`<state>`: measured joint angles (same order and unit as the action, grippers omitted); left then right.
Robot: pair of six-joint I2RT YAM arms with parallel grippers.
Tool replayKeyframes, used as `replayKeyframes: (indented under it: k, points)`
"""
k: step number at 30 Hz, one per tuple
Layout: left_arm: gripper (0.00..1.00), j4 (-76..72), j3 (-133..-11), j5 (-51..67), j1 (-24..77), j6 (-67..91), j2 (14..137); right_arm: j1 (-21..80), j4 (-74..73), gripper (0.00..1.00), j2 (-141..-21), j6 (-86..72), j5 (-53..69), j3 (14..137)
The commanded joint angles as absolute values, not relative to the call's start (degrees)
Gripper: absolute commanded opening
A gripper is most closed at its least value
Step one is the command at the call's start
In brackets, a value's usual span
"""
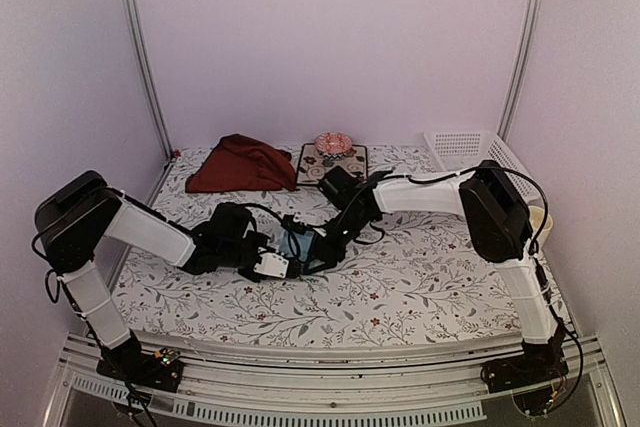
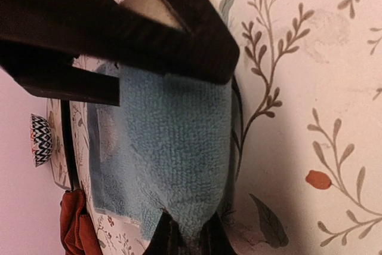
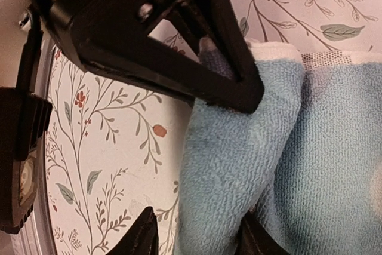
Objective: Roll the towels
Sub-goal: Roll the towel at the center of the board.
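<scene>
- Left gripper [image 2: 203,147]: jaws clamped on the blue towel [image 2: 167,165].
- Right gripper [image 3: 227,165]: jaws part open, with a fold of that towel between them.
- Two towels: the blue towel in the middle of the table [image 1: 420,277], one red towel [image 1: 240,165] heaped at back left.
- One mat [image 1: 352,161], one basket [image 1: 470,147].

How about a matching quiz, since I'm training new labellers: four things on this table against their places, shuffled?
Things:
1. dark red towel
2. light blue towel
3. white basket
4. dark floral mat

Places:
A. far right corner
B. centre of the table
C. far left, lying in a heap
D. far edge, between the red towel and the basket

Pairs: 1-C, 2-B, 3-A, 4-D
</scene>
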<state>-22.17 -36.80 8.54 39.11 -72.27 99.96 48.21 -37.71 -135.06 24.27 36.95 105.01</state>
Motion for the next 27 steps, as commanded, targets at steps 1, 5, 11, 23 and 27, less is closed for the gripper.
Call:
replayKeyframes:
  k: [1, 5, 11, 23, 27]
  points:
    - [0.0, -4.08, -39.69, 9.29, 39.37, -68.73, 100.49, 47.92, -36.7, 0.48, -128.33, 25.36, 31.11, 99.7]
    - [0.0, 4.72, -44.12, 11.37, 39.18, -66.19, 101.36, 47.99, -33.44, 0.57, -122.75, 26.83, 26.35, 94.61]
    - [0.0, 16.54, -52.25, 15.61, 38.5, -62.24, 103.94, 48.15, -24.04, 0.62, -114.62, 27.12, 17.08, 83.43]
    - [0.0, 32.27, -65.53, 23.29, 35.55, -55.81, 110.6, 58.02, 3.89, 0.64, -106.04, 38.94, -5.26, 60.68]
    - [0.0, 35.3, -68.8, 26.57, 33.32, -54.47, 112.13, 60.64, 12.16, 0.64, -105.53, 44.19, -9.03, 56.88]
